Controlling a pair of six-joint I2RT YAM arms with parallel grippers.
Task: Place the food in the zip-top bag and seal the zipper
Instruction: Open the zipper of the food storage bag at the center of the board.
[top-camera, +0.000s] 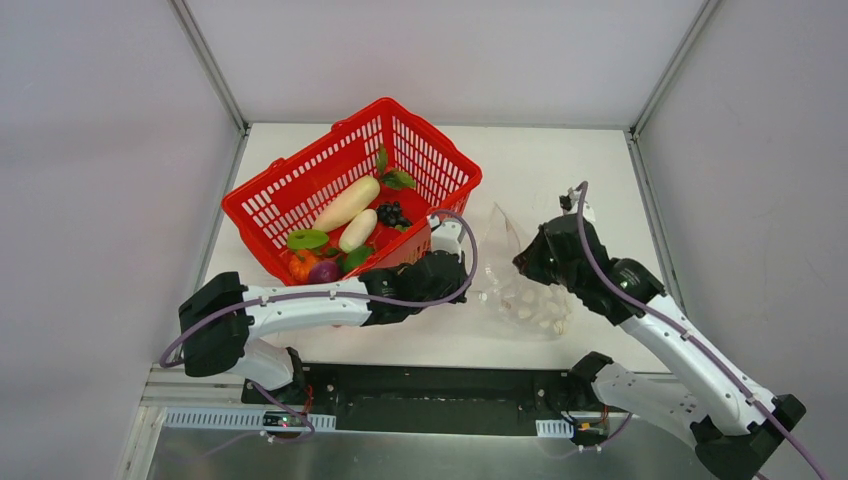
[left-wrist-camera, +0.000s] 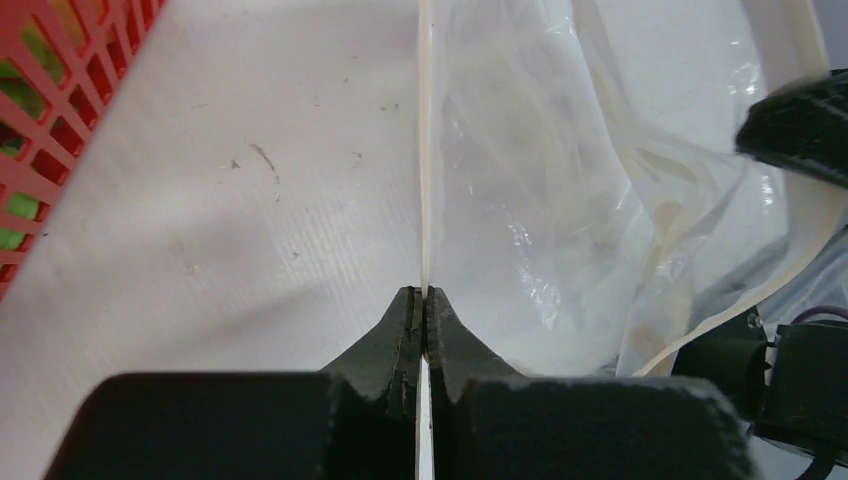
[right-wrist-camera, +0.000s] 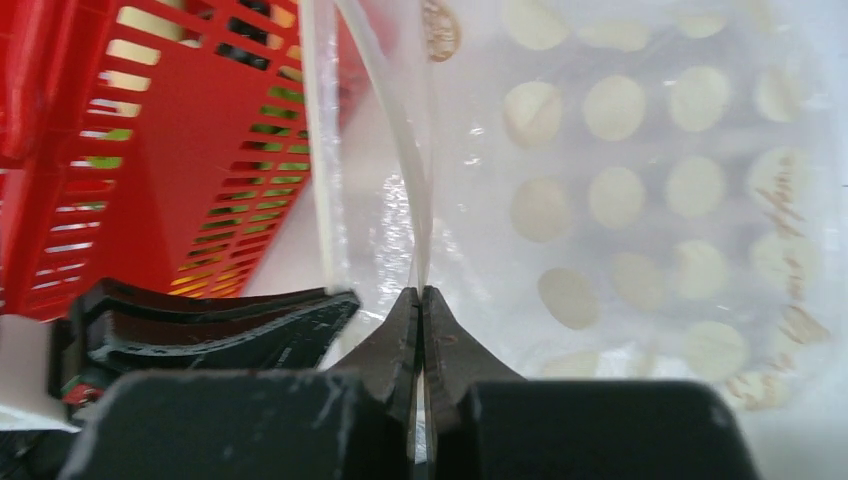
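My left end effector (left-wrist-camera: 422, 300) and right end effector (right-wrist-camera: 420, 300) both closed, pinching the zipper (left-wrist-camera: 424, 150). Zip-top bag (top-camera: 520, 290) near counter's front edge; food (top-camera: 303, 265) sits in basket (top-camera: 280, 190), left edge. Risk: thin strip slips, mouth collapses

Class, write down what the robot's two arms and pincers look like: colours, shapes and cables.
Left arm and right arm: white rounded links, bulky black joints, a purple cable looped along each. Left pincer and right pincer: two black fingers tapering to points, inner faces ridged.
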